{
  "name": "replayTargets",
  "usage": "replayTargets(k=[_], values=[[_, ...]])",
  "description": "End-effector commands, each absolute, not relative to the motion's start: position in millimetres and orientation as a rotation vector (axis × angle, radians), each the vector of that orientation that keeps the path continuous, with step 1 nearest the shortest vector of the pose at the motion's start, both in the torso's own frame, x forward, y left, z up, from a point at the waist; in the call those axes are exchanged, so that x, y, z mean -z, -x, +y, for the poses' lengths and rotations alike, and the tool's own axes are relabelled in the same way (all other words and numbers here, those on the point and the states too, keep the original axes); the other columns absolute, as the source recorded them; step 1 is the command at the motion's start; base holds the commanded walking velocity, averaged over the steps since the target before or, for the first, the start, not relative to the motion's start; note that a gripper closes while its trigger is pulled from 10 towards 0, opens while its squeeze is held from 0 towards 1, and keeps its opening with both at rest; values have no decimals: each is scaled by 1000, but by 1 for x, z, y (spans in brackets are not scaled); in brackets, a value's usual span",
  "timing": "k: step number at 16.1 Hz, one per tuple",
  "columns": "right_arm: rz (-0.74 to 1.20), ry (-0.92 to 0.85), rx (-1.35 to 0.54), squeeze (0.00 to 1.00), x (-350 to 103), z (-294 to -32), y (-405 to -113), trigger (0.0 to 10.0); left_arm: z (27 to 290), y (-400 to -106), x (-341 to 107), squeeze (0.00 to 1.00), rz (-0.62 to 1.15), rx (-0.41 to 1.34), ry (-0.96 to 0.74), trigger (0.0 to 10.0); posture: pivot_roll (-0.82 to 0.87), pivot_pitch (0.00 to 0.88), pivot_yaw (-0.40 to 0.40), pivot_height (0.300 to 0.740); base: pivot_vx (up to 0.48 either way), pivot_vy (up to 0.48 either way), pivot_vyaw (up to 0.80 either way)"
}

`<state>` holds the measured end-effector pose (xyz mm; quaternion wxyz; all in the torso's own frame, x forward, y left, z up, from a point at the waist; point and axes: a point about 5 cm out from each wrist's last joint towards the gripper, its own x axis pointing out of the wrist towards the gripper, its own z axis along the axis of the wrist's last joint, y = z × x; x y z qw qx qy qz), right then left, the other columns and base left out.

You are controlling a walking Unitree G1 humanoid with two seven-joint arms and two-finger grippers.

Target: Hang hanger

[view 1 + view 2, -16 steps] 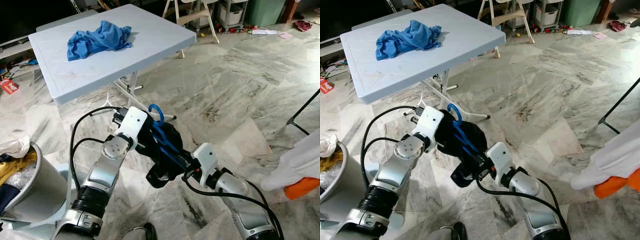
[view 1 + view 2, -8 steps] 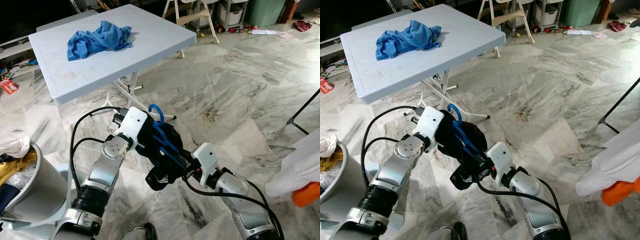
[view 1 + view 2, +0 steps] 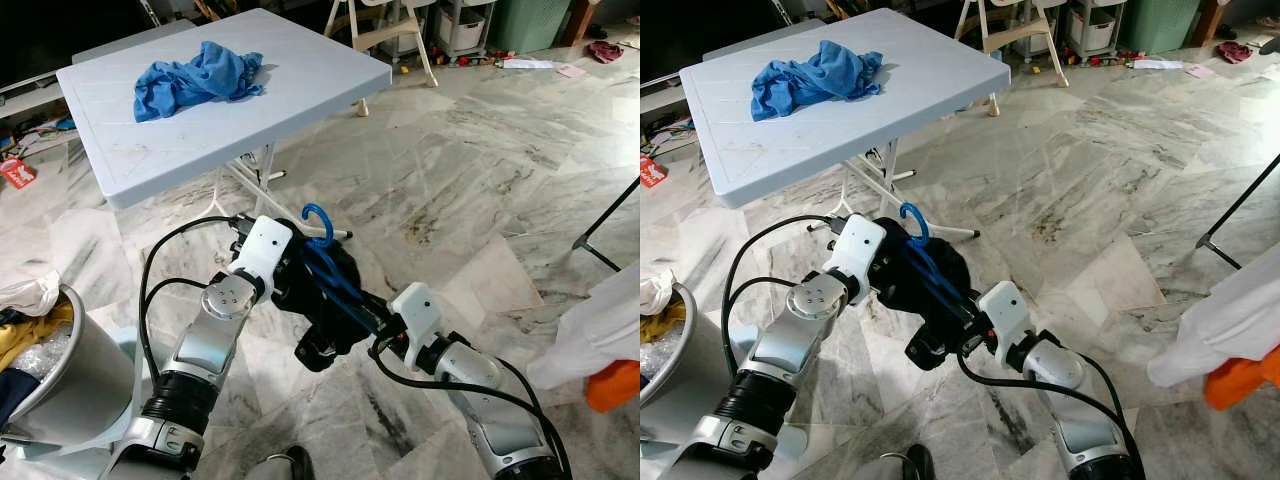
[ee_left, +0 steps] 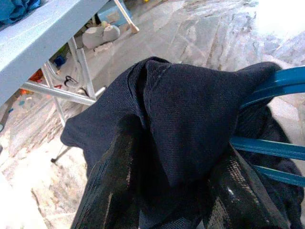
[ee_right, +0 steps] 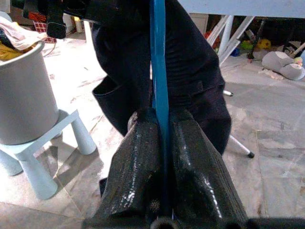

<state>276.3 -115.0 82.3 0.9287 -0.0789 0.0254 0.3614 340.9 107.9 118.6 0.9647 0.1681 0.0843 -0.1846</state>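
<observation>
Both arms meet in front of the robot, over the marble floor [image 3: 450, 190], sharing one load. The right end effector [image 5: 159, 143] is clamped on a bar of the blue hanger [image 3: 330, 270], which keeps the frame steady with its hook [image 3: 314, 216] pointing up and away. The left end effector [image 4: 162, 181] is open around the dark garment [image 3: 320, 300] draped over that hanger, apparently so the cloth stays on. To the far left stands the white folding table [image 3: 300, 80] carrying a blue cloth [image 3: 195, 78].
</observation>
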Motion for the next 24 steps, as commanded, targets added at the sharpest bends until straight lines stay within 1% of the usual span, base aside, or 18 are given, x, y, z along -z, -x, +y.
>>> replayTargets(k=[1,4,8,12,15,17,21,24], values=[[-120,155,-736,0,-112,-107,-287,10000,112,-334,-100,1000,244,375,-336,10000,-138,89,154,740,0,0,0],[-132,157,-709,0,-113,-108,-289,10000,109,-332,-102,1000,217,370,-322,10000,-133,92,152,740,0,0,0],[-184,154,-658,0,-120,-105,-299,10000,109,-332,-103,1000,194,363,-320,10000,-124,92,159,740,0,0,0],[-202,158,-659,0,-123,-100,-305,10000,110,-332,-106,1000,174,355,-329,10000,-119,90,161,740,0,0,0],[-186,174,-703,0,-119,-103,-302,10000,117,-335,-116,1000,87,327,-369,10000,-120,87,157,740,0,0,0],[-178,184,-698,0,-117,-112,-301,10000,122,-333,-117,1000,77,321,-363,10000,-121,85,155,740,0,0,0],[-163,202,-696,0,-114,-121,-298,10000,125,-321,-131,1000,1,360,-335,10000,-124,85,158,740,0,0,0],[-145,207,-734,0,-108,-120,-291,10000,148,-314,-154,1000,-86,317,-376,10000,-115,87,159,740,0,0,0]])
